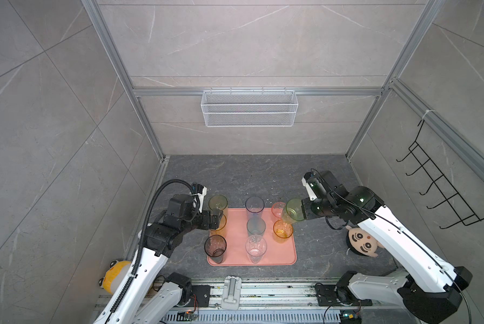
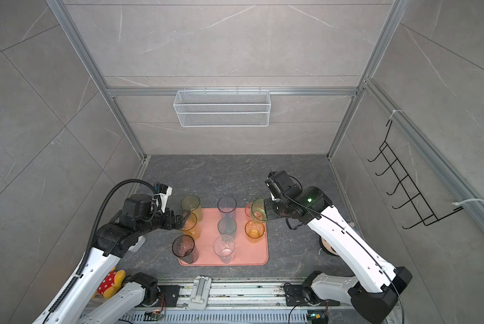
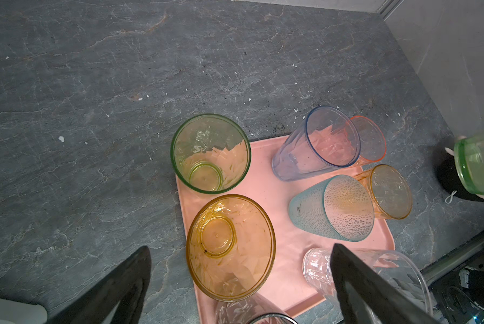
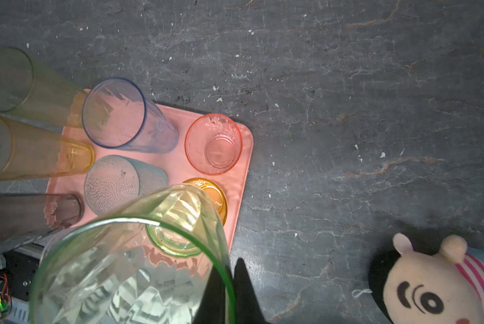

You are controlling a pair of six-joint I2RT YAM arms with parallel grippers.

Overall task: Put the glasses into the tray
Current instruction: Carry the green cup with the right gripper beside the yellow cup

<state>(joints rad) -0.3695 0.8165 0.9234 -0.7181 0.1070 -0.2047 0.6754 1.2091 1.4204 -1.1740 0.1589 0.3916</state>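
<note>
The salmon-pink tray (image 1: 236, 224) holds several upright glasses: yellow-green (image 1: 218, 203), tall amber (image 1: 219, 225), smoky grey (image 1: 215, 246), blue-grey (image 1: 254, 206), teal (image 1: 255, 226), clear (image 1: 255, 246), pink (image 1: 278, 209) and short amber (image 1: 282, 230). My left gripper (image 3: 241, 263) is open at the tray's left edge, and the tall amber glass (image 3: 231, 246) stands just ahead between its fingers. My right gripper (image 4: 232, 280) is shut on the rim of a green glass (image 4: 139, 263), one finger inside and one outside. That glass (image 1: 292, 211) hangs tilted over the tray's right edge.
A white wire mesh basket (image 1: 249, 108) hangs on the back wall and a black hook rack (image 1: 437, 182) on the right wall. A doll's head (image 1: 363, 244) lies under the right arm. A yellow plush toy (image 1: 114, 276) sits at the front left.
</note>
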